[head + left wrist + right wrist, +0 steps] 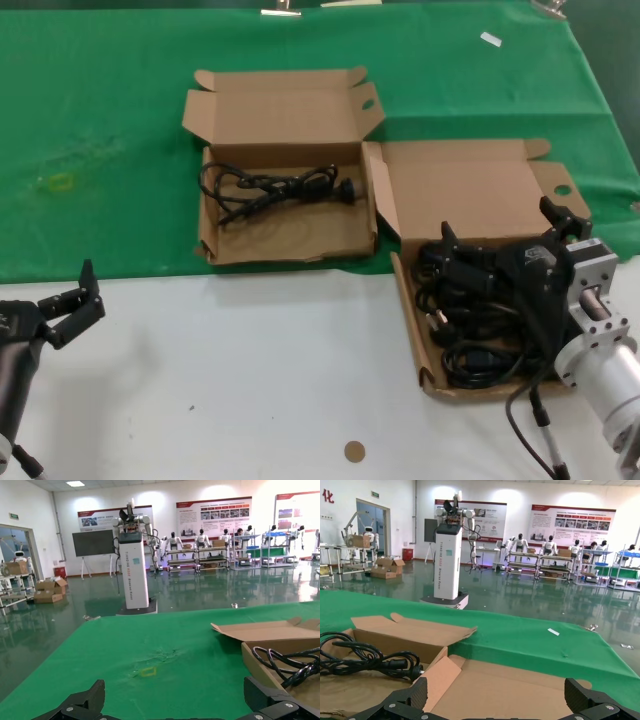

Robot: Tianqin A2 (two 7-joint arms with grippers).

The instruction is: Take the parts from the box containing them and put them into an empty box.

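Observation:
The box containing the parts (409, 318), with its side wall leaning outward, lies at the right and holds a pile of black power cables (468, 322). My right gripper (503, 230) hangs open just over the far end of that pile and holds nothing. In the right wrist view it (500, 711) is open over the box's lid (520, 685). The other box (290, 238), with upright walls, lies farther back to the left and holds one black cable (275, 188). My left gripper (78, 302) is open and empty over the white table at the near left.
A green cloth (100, 120) covers the far half of the table, and bare white tabletop (250, 380) lies in front. A small brown disc (353, 451) lies near the front edge. A white tag (490, 39) lies on the cloth at the far right.

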